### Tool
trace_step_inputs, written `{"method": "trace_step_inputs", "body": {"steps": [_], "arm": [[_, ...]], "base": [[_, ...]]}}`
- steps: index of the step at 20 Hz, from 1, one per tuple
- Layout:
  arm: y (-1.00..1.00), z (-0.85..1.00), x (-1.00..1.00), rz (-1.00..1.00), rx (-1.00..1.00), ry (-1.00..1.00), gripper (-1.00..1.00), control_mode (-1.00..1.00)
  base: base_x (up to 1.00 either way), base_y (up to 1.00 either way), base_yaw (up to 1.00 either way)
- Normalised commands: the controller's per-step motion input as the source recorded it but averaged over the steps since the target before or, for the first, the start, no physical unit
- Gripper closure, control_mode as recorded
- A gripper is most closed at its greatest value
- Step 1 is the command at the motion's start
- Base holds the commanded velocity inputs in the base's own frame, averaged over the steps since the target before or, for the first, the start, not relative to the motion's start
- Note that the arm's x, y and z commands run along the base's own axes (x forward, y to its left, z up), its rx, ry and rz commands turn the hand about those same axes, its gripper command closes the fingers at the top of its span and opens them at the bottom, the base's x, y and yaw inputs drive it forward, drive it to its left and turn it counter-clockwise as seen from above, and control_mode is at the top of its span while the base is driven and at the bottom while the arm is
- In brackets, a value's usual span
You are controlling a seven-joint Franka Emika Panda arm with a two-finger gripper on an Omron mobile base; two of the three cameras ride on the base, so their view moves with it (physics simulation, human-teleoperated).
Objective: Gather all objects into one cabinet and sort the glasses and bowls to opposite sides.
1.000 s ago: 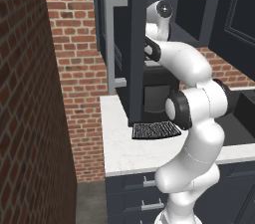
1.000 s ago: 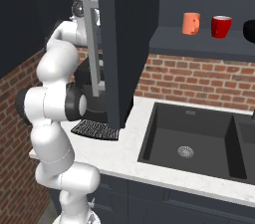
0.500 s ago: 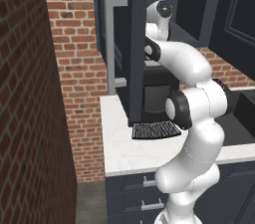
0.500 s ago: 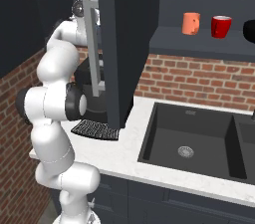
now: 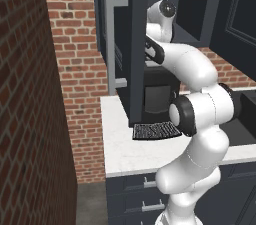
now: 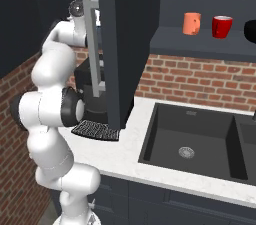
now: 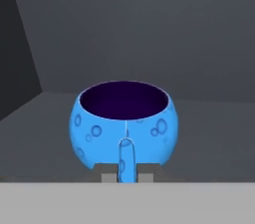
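Observation:
In the hand view a squat blue vessel [image 7: 124, 123] with a dark inside stands upright on the grey shelf [image 7: 214, 143] of the dark cabinet. Its handle points at me, and my gripper [image 7: 126, 170] is shut on that handle, one fingertip on each side. The arm reaches up behind the cabinet's tall open door [image 5: 131, 44], which bears a long grey bar handle [image 5: 111, 39]. In the right base view, an orange mug [image 6: 191, 23] and a red cup [image 6: 221, 26] stand side by side on a dark shelf [image 6: 200, 45]. The black bowl [image 6: 251, 31] is cut off by the right edge.
A black coffee machine [image 5: 157, 96] with a grated tray [image 5: 156, 130] stands on the white counter [image 5: 120, 149] under the cabinet. A black sink [image 6: 195, 141] lies to the right. A brick wall [image 5: 30, 94] closes the left side. Drawers [image 5: 145, 184] run below the counter.

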Motion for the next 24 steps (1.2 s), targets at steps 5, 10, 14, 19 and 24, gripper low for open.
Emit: {"method": "trace_step_inputs", "body": {"steps": [5, 10, 14, 19, 24], "arm": [[0.00, 0.00, -0.29, -0.01, 0.00, 0.00, 1.00, -1.00], [0.00, 0.00, -0.20, -0.01, 0.00, 0.00, 1.00, -1.00], [0.00, 0.00, -0.19, -0.01, 0.00, 0.00, 1.00, -1.00], [0.00, 0.00, -0.16, -0.02, 0.00, 0.00, 1.00, -1.00], [0.00, 0.00, -0.24, -0.02, 0.00, 0.00, 1.00, -1.00]], "base": [[0.00, 0.00, 0.00], [0.00, 0.00, 0.00], [0.00, 0.00, 0.00], [0.00, 0.00, 0.00], [0.00, 0.00, 0.00]]}}
